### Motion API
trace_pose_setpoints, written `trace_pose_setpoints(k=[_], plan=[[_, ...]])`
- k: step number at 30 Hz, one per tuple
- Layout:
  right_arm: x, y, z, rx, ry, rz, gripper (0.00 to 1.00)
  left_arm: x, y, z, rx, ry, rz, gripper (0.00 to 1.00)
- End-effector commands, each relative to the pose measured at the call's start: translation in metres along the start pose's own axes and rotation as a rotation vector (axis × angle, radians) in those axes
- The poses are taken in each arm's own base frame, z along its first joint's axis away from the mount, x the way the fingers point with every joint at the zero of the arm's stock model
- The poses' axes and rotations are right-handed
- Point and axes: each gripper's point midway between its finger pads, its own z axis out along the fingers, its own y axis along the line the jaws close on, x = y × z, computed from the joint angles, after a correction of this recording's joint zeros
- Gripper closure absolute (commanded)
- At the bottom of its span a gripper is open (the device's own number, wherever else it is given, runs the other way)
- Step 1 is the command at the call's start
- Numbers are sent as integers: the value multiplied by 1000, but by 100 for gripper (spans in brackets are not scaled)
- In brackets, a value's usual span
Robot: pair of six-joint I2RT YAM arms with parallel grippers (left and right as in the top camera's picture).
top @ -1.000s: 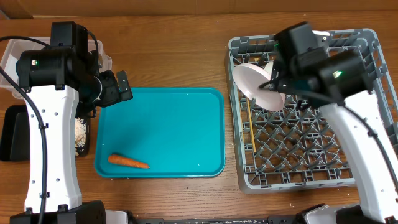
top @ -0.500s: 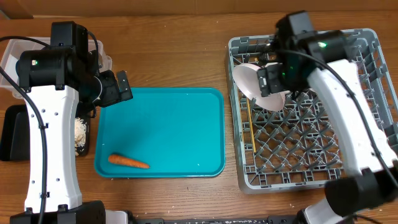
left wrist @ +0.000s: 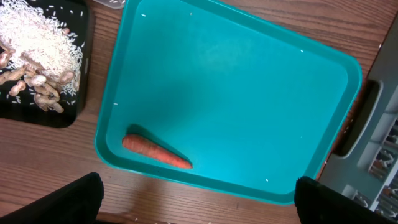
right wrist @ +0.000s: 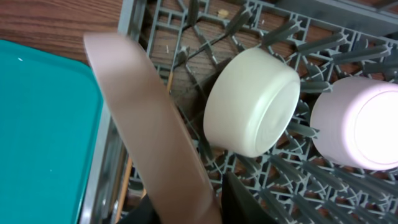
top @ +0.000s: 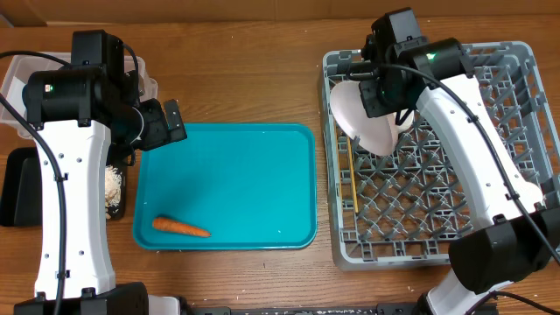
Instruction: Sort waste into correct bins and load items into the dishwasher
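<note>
Use the right wrist view to check the grip. The right tool is clenched on the plate, with one dark finger against each face of its rim. The overhead view hides this contact.

From overhead, you see the plate standing tilted on edge in the grey lattice rack, at the corner nearest the teal tray. The plate is smooth and round. A glossy cream bowl lies on its side among the pegs just beside it, with a pale cup beyond. Thin wooden chopsticks lie on the rack floor.

The left wrist view shows the left tool released and spread wide. Below it, a tapered orange carrot lies on the teal tray. Only this view resolves the rice in the black tray on the wooden tabletop.
</note>
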Motion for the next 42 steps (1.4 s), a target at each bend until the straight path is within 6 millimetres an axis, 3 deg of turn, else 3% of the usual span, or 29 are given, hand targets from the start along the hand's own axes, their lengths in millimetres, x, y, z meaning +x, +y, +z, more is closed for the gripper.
trace_pose_setpoints(k=[1, 9, 18, 26, 35, 42], plan=[[-1, 0, -7, -6, -12, 85, 92, 1, 0, 3, 2, 10, 8, 0], [4, -34, -18, 191, -34, 275, 96, 1, -1, 3, 2, 10, 8, 0], [4, -42, -26, 227, -60, 303, 96, 0, 0, 3, 1, 10, 8, 0], [8, -66, -43, 369, -103, 379, 96, 0, 0, 3, 1, 9, 9, 0], [19, -97, -77, 546, -177, 479, 96, 0, 0, 3, 1, 9, 9, 0], [53, -137, -117, 850, -200, 598, 96, 0, 0, 3, 1, 9, 9, 0]])
